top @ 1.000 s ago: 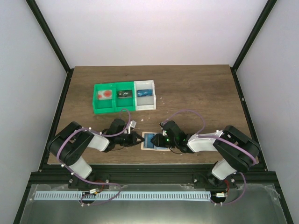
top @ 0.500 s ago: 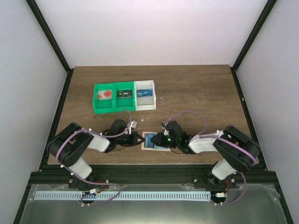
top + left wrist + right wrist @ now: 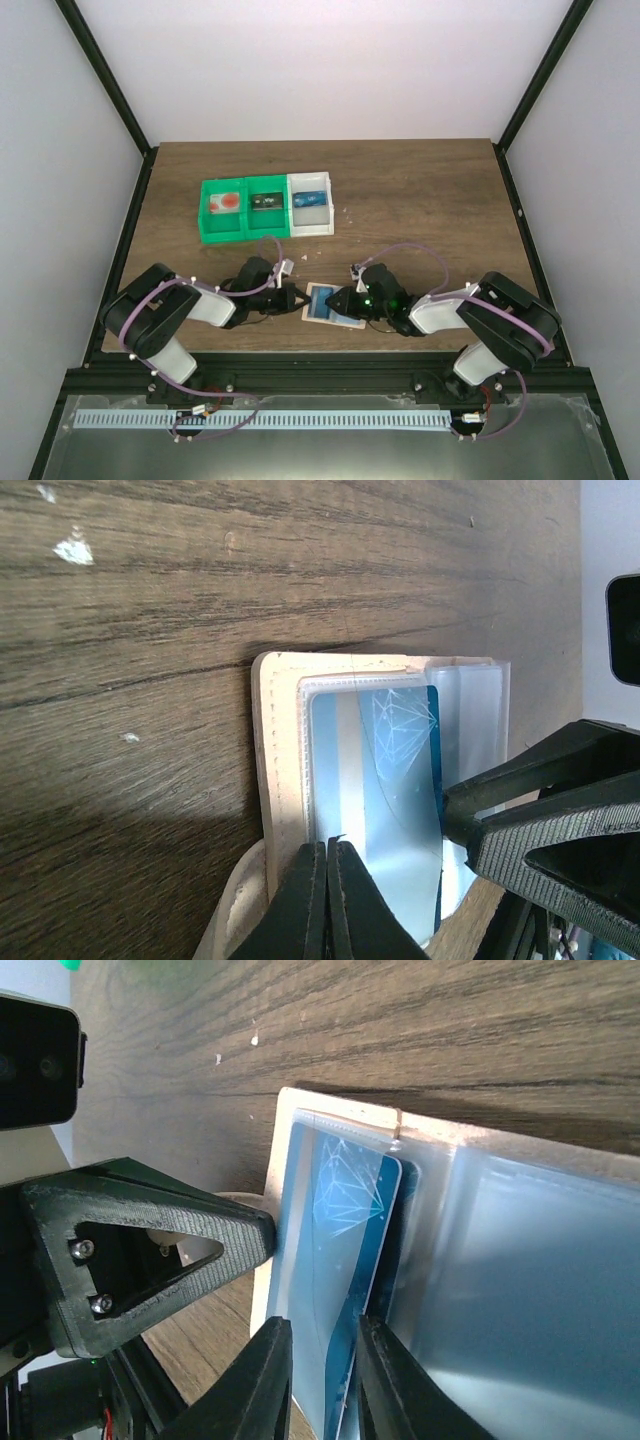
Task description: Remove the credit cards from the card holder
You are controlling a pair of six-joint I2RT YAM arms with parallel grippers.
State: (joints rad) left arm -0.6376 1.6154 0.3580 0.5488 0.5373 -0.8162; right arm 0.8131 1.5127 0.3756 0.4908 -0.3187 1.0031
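The light blue credit card (image 3: pixel 385 810) lies flat in a clear plastic pocket (image 3: pixel 470 710) of the opened tan card holder (image 3: pixel 275 760), which rests on the bench (image 3: pixel 150 630) near its front edge, between the two arms. The card looks thin, stiff and very light, with a slick face. It probably slides more readily than it lifts, and the snug film may drag on it. The best hold is likely the free edge on the right arm's side, pinched face to face and drawn out in the card's own plane. The holder is soft and light too, so it would likely trail along unless pinned.

The right end effector (image 3: pixel 325 1330) has its fingers a narrow gap apart with that card edge between them. Whether they grip it I cannot tell. The left end effector (image 3: pixel 327 845) has its fingers together at the holder's opposite tan edge, beside a small tab. Whether it is pinching or only pressing there is unclear.
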